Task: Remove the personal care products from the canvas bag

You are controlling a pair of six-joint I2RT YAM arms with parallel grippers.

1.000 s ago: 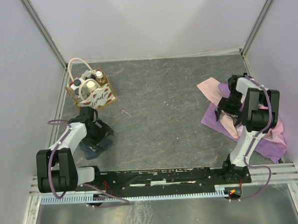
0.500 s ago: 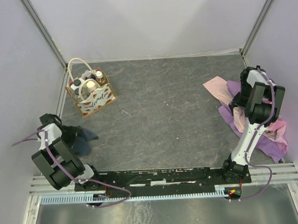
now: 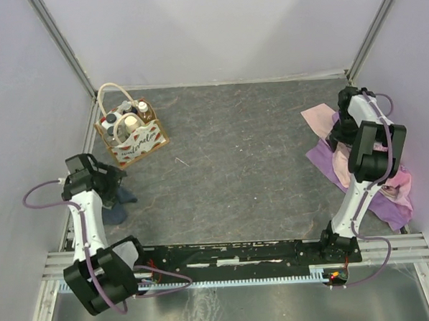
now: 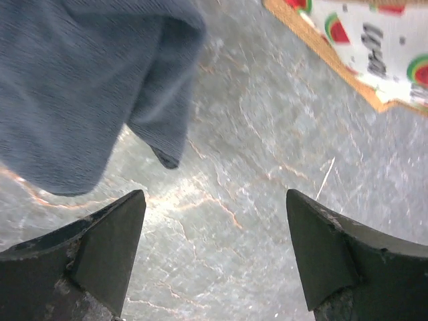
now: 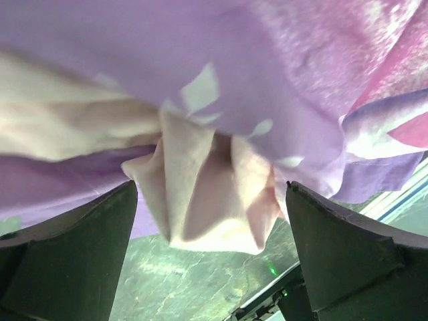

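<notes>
The canvas bag stands at the far left near the wall, its handles up. Several personal care products stand inside it, among them a tan bottle with a white cap. My left gripper is open and empty, low over the table in front of the bag. In the left wrist view the bag's printed lower edge shows at the top right. My right gripper is far from the bag at the right. In the right wrist view it is open over a cloth.
A dark grey cloth lies beside my left gripper, and it also shows in the left wrist view. A pink-purple cloth is spread along the right wall and fills the right wrist view. A thin stick lies mid-table.
My left arm swung out to the left wall and came back toward the bag; the grey cloth ended up further left. My right arm moved back along the pink-purple cloth, which shifted.
</notes>
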